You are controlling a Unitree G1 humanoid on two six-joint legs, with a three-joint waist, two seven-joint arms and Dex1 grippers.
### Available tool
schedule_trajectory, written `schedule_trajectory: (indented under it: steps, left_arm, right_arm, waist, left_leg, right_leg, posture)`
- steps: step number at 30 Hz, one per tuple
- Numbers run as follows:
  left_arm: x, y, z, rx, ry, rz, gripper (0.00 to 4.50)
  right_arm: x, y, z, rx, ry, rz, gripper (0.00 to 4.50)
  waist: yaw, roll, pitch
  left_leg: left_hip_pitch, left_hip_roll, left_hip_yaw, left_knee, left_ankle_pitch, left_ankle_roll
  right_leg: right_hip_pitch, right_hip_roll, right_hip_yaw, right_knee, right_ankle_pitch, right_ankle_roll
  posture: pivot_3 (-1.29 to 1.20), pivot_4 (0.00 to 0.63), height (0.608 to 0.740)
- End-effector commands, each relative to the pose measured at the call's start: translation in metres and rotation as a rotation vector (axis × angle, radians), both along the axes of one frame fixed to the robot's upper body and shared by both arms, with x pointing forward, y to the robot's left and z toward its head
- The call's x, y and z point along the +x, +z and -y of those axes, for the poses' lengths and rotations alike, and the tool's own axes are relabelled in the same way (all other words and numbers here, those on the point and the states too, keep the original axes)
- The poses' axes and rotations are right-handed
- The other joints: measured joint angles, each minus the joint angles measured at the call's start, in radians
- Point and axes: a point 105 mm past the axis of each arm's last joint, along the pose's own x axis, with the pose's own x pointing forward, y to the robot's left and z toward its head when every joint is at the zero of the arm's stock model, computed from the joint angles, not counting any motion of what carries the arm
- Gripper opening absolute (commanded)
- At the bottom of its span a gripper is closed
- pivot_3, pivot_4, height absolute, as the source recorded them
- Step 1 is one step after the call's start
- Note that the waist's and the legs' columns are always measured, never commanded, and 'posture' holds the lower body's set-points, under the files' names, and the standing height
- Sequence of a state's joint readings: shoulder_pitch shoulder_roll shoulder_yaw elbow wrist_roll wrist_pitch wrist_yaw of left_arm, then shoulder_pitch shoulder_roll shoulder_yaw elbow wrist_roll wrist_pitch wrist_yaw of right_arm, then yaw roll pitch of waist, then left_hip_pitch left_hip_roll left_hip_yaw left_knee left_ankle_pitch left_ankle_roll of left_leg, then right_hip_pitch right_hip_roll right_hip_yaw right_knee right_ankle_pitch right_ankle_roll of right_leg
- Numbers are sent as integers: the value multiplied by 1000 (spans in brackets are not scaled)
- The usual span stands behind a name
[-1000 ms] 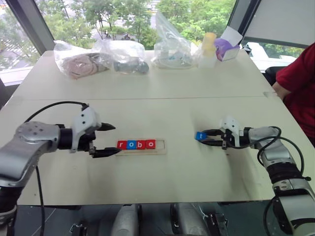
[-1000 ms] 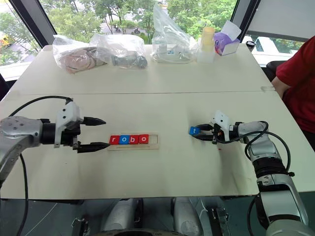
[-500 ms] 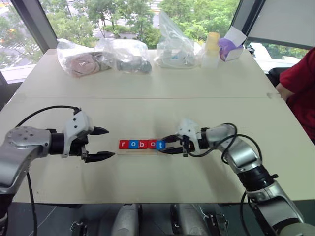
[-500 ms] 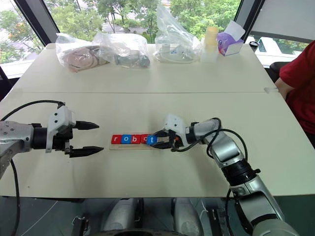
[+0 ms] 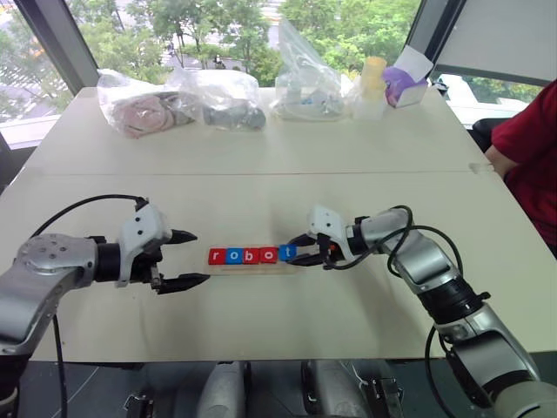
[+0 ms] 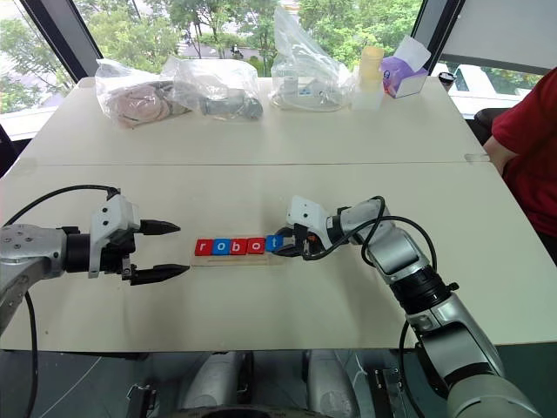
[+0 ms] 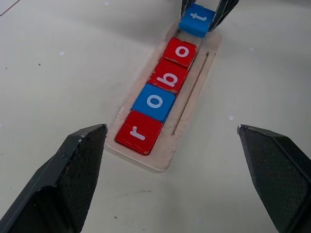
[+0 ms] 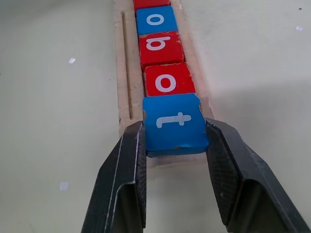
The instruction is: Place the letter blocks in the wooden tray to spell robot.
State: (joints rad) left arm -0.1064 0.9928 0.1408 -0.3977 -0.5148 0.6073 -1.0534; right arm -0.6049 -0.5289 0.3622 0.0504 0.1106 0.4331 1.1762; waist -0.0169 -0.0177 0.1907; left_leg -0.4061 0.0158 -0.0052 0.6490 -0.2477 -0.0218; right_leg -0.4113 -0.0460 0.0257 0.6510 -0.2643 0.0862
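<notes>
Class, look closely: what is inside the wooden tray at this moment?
The wooden tray holds four blocks in a row: red r, blue o, red b, red o. The right gripper holds the blue t at its last slot; the floor beneath is hidden.

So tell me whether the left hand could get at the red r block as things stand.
Probably yes: the left hand is open, beside the tray's near end, and bare table lies between it and the r block.
</notes>
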Motion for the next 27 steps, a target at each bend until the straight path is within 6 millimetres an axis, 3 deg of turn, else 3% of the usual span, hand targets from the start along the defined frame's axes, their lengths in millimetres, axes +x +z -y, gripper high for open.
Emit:
schedule_trajectory:
  steps: [1, 13, 27]
  left_arm:
    - [0, 10, 4, -15, -9, 43, 4500]
    - [0, 11, 6, -21, -5, 46, 4500]
    - [0, 6, 8, -17, -3, 45, 4500]
  right_arm:
    - [2, 9, -2, 9, 18, 35, 1130]
    - [7, -5, -9, 17, 5, 12, 1130]
    - [7, -5, -18, 34, 16, 11, 1130]
  waist:
    - [0, 0, 0]
    - [-1, 0, 0]
    - [-2, 0, 0]
  left_leg:
    - [0, 0, 0, 0, 0, 0]
    - [0, 0, 0, 0, 0, 0]
    - [0, 0, 0, 0, 0, 0]
  right_leg:
    - [0, 0, 0, 0, 0, 0]
    - [0, 0, 0, 0, 0, 0]
    - [0, 0, 0, 0, 0, 0]
  posture:
    - [0, 150, 740]
    - [0, 150, 740]
    - [0, 150, 740]
